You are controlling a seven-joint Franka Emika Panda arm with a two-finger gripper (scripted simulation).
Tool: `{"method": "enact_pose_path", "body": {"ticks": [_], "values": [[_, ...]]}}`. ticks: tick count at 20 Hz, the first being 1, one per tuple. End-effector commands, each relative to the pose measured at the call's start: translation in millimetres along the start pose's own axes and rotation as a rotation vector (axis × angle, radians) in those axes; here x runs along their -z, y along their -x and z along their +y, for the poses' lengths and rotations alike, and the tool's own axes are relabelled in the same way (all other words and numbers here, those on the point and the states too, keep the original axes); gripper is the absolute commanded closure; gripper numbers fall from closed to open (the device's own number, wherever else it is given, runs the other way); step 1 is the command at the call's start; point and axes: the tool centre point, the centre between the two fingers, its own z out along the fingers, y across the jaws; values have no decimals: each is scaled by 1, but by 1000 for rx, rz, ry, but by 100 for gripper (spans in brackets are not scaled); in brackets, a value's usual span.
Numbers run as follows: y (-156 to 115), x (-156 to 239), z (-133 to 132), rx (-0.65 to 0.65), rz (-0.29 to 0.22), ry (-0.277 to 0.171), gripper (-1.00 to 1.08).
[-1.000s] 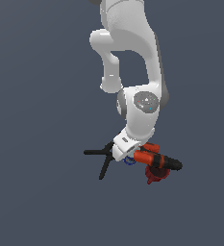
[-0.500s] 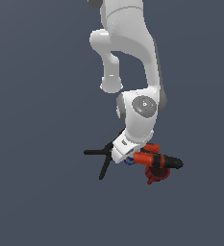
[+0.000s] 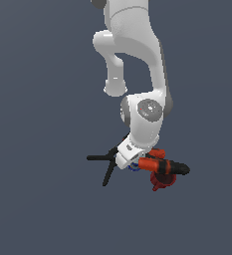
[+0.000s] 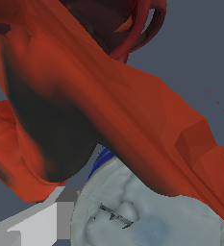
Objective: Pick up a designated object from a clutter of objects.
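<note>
Still, hand (image 3: pixel 129 163) stays low by can (image 3: pixel 134 167).

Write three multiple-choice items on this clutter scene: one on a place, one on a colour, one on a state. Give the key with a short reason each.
1. In the exterior view, where does the black spring clamp lie in relation to the power drill?
A. on the exterior view's left of it
B. on the exterior view's right of it
C. on top of it

2. What colour is the lid of the can in the wrist view?
A. bright yellow
B. silvery-grey
C. green

3. Where is the gripper?
A. raised high above the pile
B. parked far off to one side
C. down low at the pile

Key: 1 A, the clamp's black arms stick out on the left side of the pile. 2 B, the lid is pale grey above a blue rim. 3 C, the hand sits among the objects.
</note>
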Motion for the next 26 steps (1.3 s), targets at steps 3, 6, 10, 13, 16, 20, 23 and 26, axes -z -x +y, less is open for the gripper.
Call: {"method": "enact_pose_path", "body": {"ticks": [3, 6, 10, 13, 16, 20, 23, 26], "values": [[0, 7, -1, -2, 0, 1, 108], [0, 17, -6, -1, 0, 1, 108], [-2, 39, -16, -1, -1, 1, 108], [-3, 62, -26, 0, -2, 1, 108], [-5, 90, -38, 0, -2, 0, 108], [-7, 134, -57, 1, -4, -1, 108], [-10, 168, -72, 1, -4, -1, 108], [-12, 202, -87, 2, -5, -2, 108]]}}
